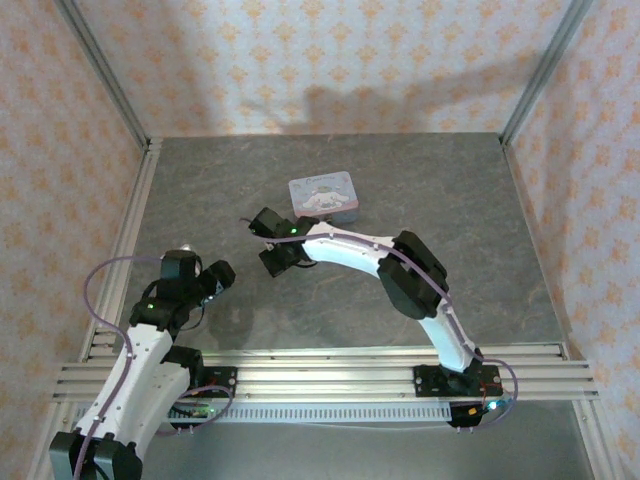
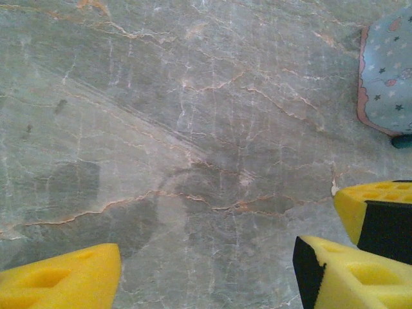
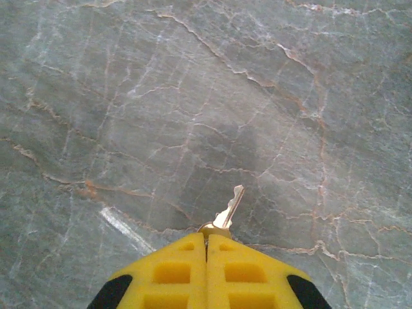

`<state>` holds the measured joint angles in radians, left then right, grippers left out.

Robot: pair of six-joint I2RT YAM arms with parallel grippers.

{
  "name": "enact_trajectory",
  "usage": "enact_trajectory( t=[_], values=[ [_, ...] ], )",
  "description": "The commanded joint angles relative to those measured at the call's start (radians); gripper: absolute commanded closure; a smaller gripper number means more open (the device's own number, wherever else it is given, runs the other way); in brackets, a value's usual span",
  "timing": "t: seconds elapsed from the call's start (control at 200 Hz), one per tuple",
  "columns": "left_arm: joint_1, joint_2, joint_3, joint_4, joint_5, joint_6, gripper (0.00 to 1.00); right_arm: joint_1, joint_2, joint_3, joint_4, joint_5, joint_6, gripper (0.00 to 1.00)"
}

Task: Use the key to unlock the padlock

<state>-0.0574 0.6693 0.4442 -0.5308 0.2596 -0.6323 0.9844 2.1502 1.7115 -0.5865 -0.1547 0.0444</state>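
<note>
Top external view: the right gripper [image 1: 268,243] reaches across to mid-table, on the near side of a pale blue tin [image 1: 323,195], and the left gripper [image 1: 221,277] hangs to its near left. Left wrist view: the left gripper [image 2: 206,273] stands wide open over bare table [image 2: 161,129], holding nothing. A small dark teal thing, most likely the padlock [image 2: 403,140], sits against the tin's near corner at the right edge. Right wrist view: the right gripper [image 3: 206,239] is clamped tight on the key [image 3: 230,207], whose blade sticks out ahead above the table. So the key is in hand and the padlock lies untouched; steadying the padlock, inserting the key and turning it remain.
</note>
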Motion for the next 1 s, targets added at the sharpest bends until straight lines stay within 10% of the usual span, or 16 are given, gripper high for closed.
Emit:
enact_trajectory(
  t=[0.0,0.996],
  values=[
    [0.039,0.011,0.029,0.054,0.109,-0.022,0.27,-0.006,-0.115,-0.059,0.070,-0.034,-0.036,1.00],
    [0.058,0.255,0.140,0.428,0.686,-0.116,0.56,0.074,-0.496,-0.351,0.276,-0.112,-0.177,1.00]
  ],
)
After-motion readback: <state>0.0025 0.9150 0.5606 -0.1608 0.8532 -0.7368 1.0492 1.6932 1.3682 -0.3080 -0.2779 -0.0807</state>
